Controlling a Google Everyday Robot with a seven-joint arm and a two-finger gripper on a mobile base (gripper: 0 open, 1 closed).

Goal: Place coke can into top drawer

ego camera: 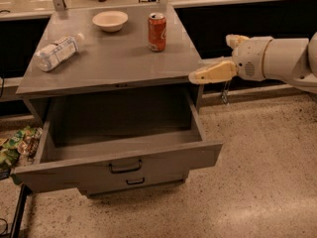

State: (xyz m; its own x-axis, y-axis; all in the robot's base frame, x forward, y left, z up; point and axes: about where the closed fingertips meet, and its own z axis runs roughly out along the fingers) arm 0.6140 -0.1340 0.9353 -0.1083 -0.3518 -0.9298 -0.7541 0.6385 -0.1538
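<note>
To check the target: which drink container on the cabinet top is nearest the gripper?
The coke can, upright at the right rear; the gripper hovers just right of the cabinet. The water bottle lies on its side, far left.

A: Colours?
B: gripper (215,69), just right of the grey cabinet (114,66): cream, on a white arm (287,58). coke can (157,32), up-left of it: red-orange, silver top, white lettering.
A: Drawer?
B: top drawer (119,156), below-left of gripper: grey, black handle (125,167). Bowl (110,20) cream, bottle (57,52) clear. Floor (262,172) speckled beige.
</note>
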